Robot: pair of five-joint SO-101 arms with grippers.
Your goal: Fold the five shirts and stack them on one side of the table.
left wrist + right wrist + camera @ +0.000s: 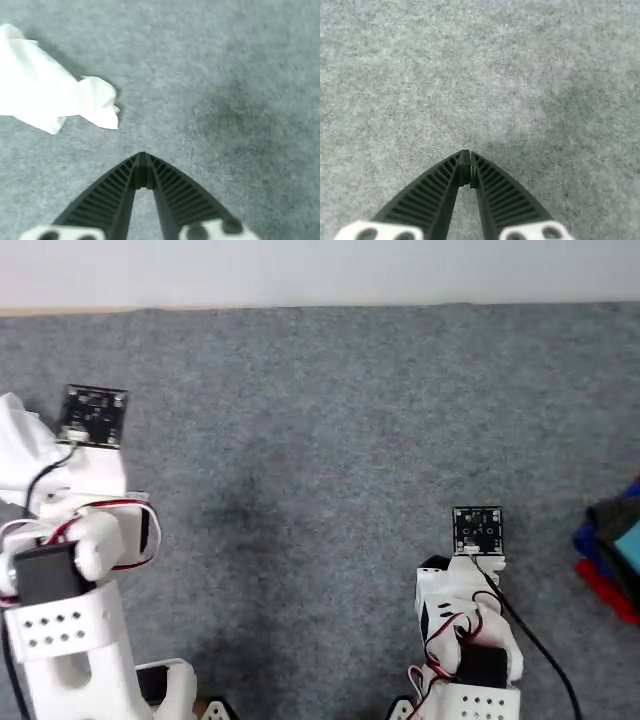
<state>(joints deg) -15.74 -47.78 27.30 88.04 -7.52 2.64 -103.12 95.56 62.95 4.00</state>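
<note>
**Q:** What covers the table, and what lies on it?

**A:** A grey mat (320, 440) with a short, felted nap, mottled in lighter and darker patches. At the left edge of the high view lies the white shirt (18, 450), a thin cloth in a loose, crumpled heap with soft folds. In the left wrist view the same white shirt (45, 97) ends in a rounded, puckered lobe. At the far right edge is a pile of shirts (612, 550), cut off by the frame. It is layered: dark grey on top, a teal patch, then blue, with red lowest.

**Q:** How do the arms stand?

**A:** The left arm (70, 580), of white moulded plastic with red and black wiring, is beside the white shirt. The right arm (465, 640), of the same build, stands nearer the pile but well apart from it.

**Q:** And the jaws?

**A:** The left gripper (144, 162) is clenched. Its jaws are black plastic, tapering and ribbed in a lattice, and their tips meet in a point with nothing between them. It hangs over bare mat, near the shirt's lobe but not touching it. The right gripper (466, 159), of identical form, is likewise pressed tip to tip and grasps nothing, with only mat beneath it.
</note>
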